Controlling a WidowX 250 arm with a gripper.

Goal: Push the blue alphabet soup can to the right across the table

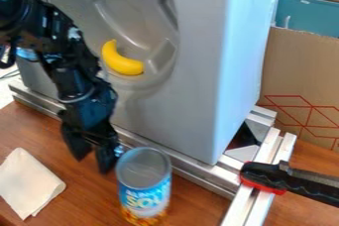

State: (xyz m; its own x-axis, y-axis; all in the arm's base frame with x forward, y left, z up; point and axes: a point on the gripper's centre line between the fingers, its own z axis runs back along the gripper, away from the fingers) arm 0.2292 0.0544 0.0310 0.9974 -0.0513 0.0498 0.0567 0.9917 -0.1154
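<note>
We start from the can [144,190], a blue-labelled cylinder standing upright on the wood-grained bench [86,195], its round metal top dull grey and faintly ridged at the rim. Just beside it hangs the black gripper [92,164], its 2 fingers parted and pointing down with nothing between them; whether the nearer 1 touches the can we cannot tell. We judge this a moment with no grip made, and a hold on the can would call for sideways alignment and 2 even contacts on its smooth, curved wall. On the other side of the gripper lies a pale, soft-looking folded cloth [29,183]. Behind run straight metal rails [182,170], under a smooth grey moulded unit [195,61] whose hollow holds a glossy, curved yellow banana [122,64]. Farther out, we see a black-and-red clamp [265,176] and flat brown cardboard [298,66].
</note>
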